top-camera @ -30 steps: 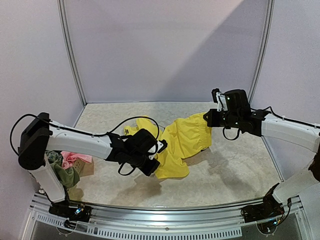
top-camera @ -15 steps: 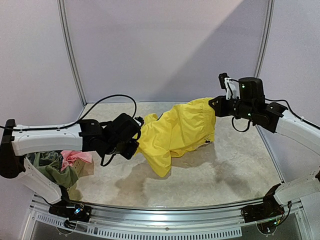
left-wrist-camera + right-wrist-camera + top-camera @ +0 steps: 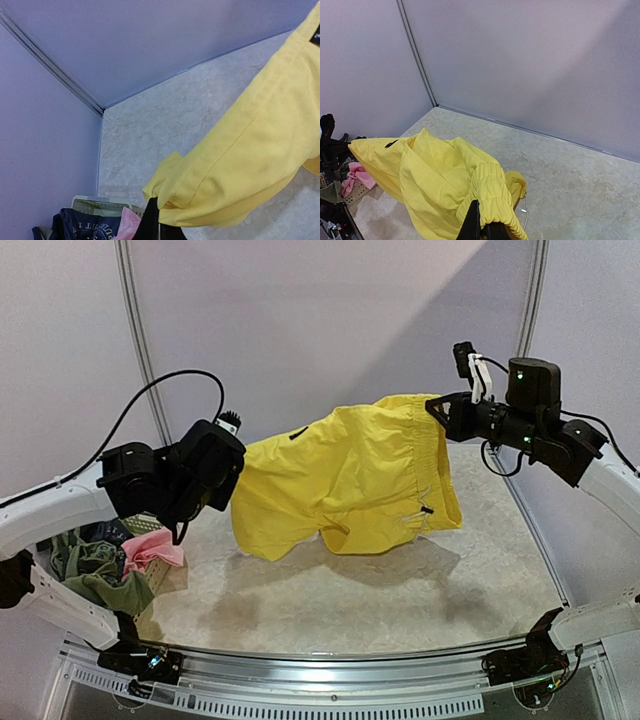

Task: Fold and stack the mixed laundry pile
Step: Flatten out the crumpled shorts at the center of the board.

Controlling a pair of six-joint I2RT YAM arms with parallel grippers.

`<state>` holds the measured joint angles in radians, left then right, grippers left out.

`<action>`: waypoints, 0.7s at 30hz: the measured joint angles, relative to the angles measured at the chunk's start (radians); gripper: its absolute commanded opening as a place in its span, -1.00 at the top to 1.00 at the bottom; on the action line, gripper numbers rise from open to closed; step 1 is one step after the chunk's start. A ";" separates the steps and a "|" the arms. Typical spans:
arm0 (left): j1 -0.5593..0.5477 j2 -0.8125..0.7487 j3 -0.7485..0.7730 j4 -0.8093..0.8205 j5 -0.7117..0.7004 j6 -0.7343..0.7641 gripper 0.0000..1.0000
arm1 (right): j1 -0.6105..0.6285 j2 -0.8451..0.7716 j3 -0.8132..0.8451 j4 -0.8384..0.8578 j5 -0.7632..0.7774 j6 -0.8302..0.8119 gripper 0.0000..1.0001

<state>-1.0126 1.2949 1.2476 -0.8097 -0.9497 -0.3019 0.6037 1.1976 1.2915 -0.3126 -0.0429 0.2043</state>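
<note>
The yellow drawstring shorts hang stretched in the air between my two grippers, well above the table. My left gripper is shut on their left edge; in the left wrist view the cloth bunches at my dark fingertips. My right gripper is shut on the elastic waistband at the right. The rest of the pile sits at the left: a pink piece, an olive-green top and a dark blue printed piece.
A pale mesh laundry basket holds the remaining garments at the table's left edge. The speckled table is enclosed by grey-violet walls with metal corner posts. A black cable arches over my left arm.
Both grippers have risen and moved apart, lifting the shorts off the table and spreading them wide in the air. The left arm swung up and left.
</note>
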 measured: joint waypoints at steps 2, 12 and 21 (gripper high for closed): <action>0.005 -0.011 0.033 -0.005 -0.037 0.013 1.00 | 0.000 0.000 0.039 -0.015 -0.031 -0.006 1.00; 0.012 -0.101 0.236 0.041 -0.106 0.177 1.00 | -0.001 -0.016 0.242 -0.029 -0.208 0.002 1.00; 0.013 -0.187 0.440 0.172 -0.122 0.417 1.00 | 0.009 0.114 0.657 -0.124 -0.341 0.088 1.00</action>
<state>-1.0000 1.1084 1.6875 -0.6376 -1.0718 0.1150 0.6125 1.3117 1.9480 -0.4362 -0.3840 0.2920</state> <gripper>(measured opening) 0.007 0.020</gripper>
